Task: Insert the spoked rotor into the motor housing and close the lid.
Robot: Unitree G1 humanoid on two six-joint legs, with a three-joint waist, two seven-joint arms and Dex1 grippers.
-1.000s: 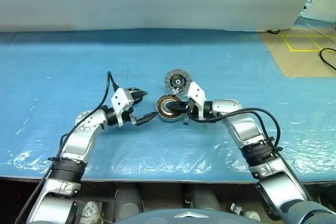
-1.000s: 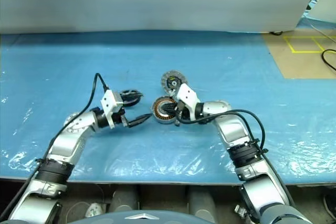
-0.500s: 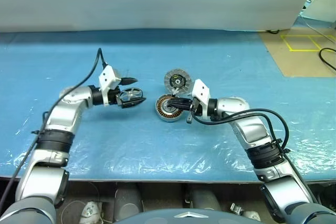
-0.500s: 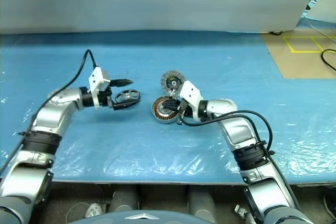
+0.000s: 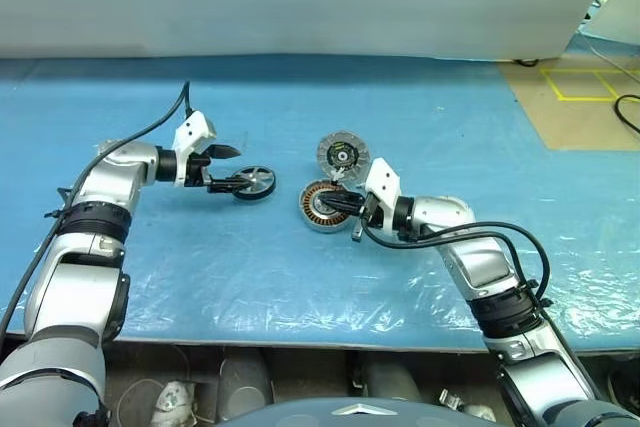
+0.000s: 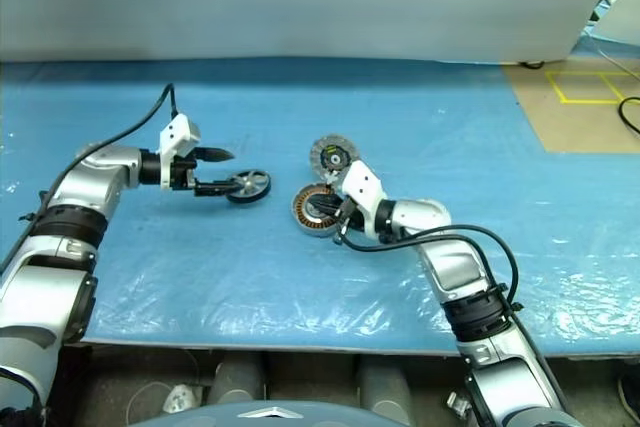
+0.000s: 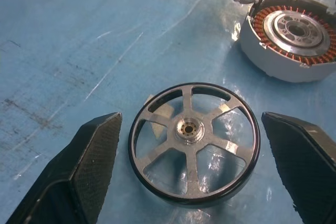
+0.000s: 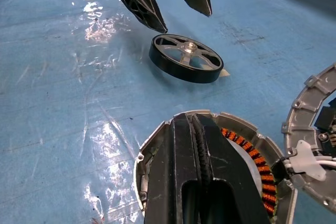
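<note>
Since a second ago the left gripper (image 5: 228,169) has swung away from the motor housing (image 5: 320,207) out to the robot's left, and the spoked rotor (image 5: 254,183) now lies flat on the blue sheet (image 5: 420,117) well to the left of the housing, while the right gripper (image 5: 345,209) has kept its place over the housing; the head views give the whole layout, with the lid (image 5: 341,155) just behind the housing and apparently touching its far edge, though whether it leans on it cannot be told from there; the left wrist view adds what the head views are too far off to show, namely the rotor's (image 7: 195,165) dark rim, six silvery spokes and small hub lying between the two black fingers (image 7: 79,174), with a clear gap of sheet on either side, so the left gripper is spread wide and holds nothing; the right wrist view looks down its own fingers (image 8: 202,174), which are pressed together with no gap and rest across the top of the housing (image 8: 247,148), hiding its centre, with copper windings showing beside them; that view also shows the left gripper's fingers hanging just above the rotor (image 8: 186,57), and an edge of the lid (image 8: 310,119)
</note>
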